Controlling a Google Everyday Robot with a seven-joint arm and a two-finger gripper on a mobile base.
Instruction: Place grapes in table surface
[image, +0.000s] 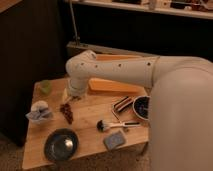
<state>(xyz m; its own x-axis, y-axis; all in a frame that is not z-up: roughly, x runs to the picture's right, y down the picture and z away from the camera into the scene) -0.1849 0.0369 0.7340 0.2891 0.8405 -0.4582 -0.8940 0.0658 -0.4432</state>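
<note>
Light-brown wooden table surface (87, 131), visible grain
Small bunch of dark reddish-purple grapes (66, 113)
Off-white robot arm (120, 71); pale cream gripper (68, 96) at its end, just above the grapes
Orange-yellow rectangular tray (113, 86)
Round dark grey bowl (61, 145), glossy
Brush (103, 125), black bristles, pale handle
Blue-grey rectangular sponge (114, 141)
Dark block (122, 103), pale stripes
Dark blue bowl (142, 107)
Pale green cup (46, 86)
</note>
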